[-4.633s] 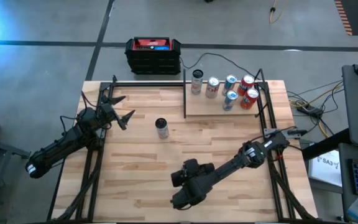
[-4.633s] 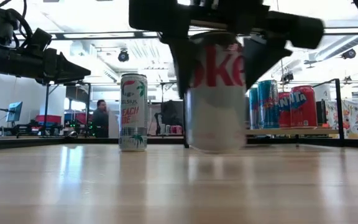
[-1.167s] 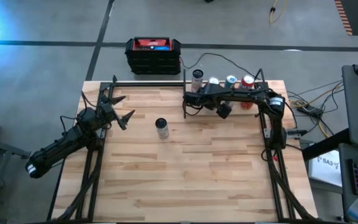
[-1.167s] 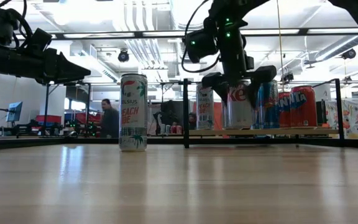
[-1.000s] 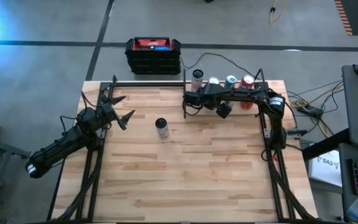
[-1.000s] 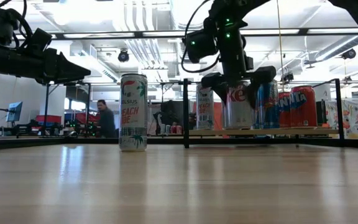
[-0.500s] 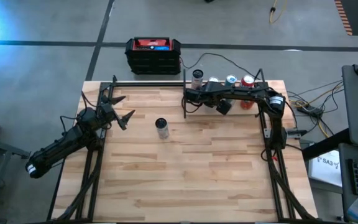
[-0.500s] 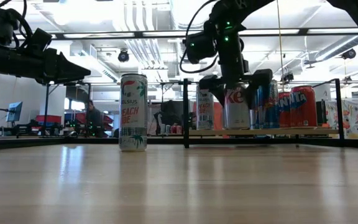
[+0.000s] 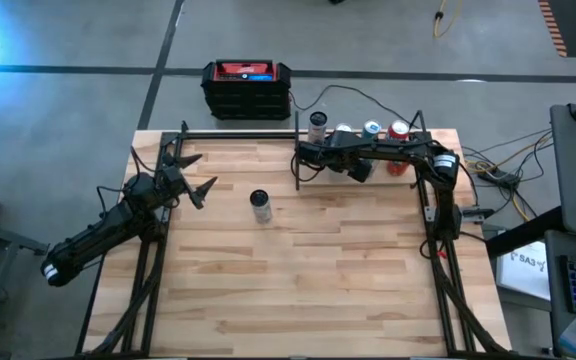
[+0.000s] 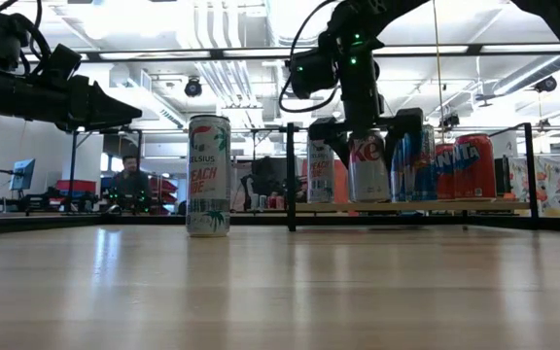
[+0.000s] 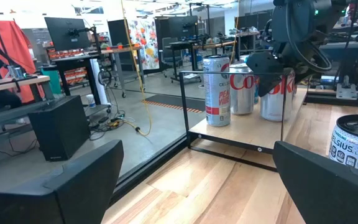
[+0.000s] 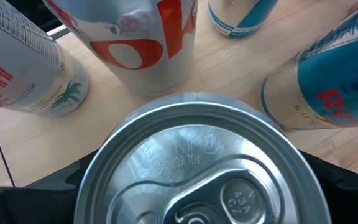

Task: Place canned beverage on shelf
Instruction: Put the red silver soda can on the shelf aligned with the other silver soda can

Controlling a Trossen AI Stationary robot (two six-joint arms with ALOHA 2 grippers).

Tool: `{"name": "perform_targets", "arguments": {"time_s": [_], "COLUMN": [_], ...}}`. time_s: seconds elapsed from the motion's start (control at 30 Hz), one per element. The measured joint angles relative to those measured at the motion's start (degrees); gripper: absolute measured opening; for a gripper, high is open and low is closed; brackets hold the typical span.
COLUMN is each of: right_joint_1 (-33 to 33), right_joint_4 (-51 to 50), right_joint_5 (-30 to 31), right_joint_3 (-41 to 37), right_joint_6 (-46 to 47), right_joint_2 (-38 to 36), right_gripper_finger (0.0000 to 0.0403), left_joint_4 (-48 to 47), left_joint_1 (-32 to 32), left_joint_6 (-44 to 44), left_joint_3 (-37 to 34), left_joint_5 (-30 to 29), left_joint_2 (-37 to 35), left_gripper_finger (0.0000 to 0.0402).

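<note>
From above: small light wood shelf edged by thin black metal rods [image 9: 368, 170] at far right of butcher-block tabletop [image 9: 298, 270], several cans standing along its back. Right gripper [image 9: 346, 163] stretched over shelf's near left part, clasped about silver red-lettered cola can [image 9: 349, 160], mostly hidden under dark arm. Left gripper [image 9: 190, 183] parked over table's left side, fingers spread wide, nothing between them. Tall slim white Celsius can [image 9: 260, 205] upright on bare tabletop, between left gripper and shelf, apart from both. Black and red box [image 9: 247, 88] on floor beyond table's far edge

At table height: right gripper [image 10: 366, 136] down from above, fingers either side of silver cola can [image 10: 368, 166], can upright with base at shelf board [image 10: 474, 206]. Slim white can [image 10: 321, 169] just beside it on shelf, blue can [image 10: 418, 161] and red cans [image 10: 465, 165] on other side. Celsius can [image 10: 208, 175] nearer camera. Seated person [image 10: 129, 181] far behind in room

Left wrist: own fingers [image 11: 82, 180] splayed, empty; shelf corner [image 11: 229, 140] ahead with three cans, right gripper [image 11: 272, 62] around silver cola can [image 11: 276, 99]; Celsius can rim [image 11: 356, 143] close by

Right wrist: silver lid with pull tab [image 12: 194, 168] of held can filling view; second cola can [image 12: 142, 37], white palm-printed can [image 12: 30, 62], blue cans [image 12: 328, 81] standing round it on shelf wood [image 12: 229, 74]
</note>
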Motion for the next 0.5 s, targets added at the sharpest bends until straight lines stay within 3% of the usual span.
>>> {"name": "perform_targets", "arguments": {"time_s": [0.5], "right_joint_1": [-1.2], "right_joint_4": [-1.2], "right_joint_5": [0.1], "right_joint_3": [-0.5], "right_joint_6": [0.8], "right_joint_2": [0.0], "right_gripper_finger": [0.0316], "left_joint_4": [0.0], "left_joint_1": [0.0], "left_joint_6": [0.0], "left_joint_3": [0.0], "left_joint_5": [0.0], "left_joint_2": [0.0], "left_gripper_finger": [0.0398]}}
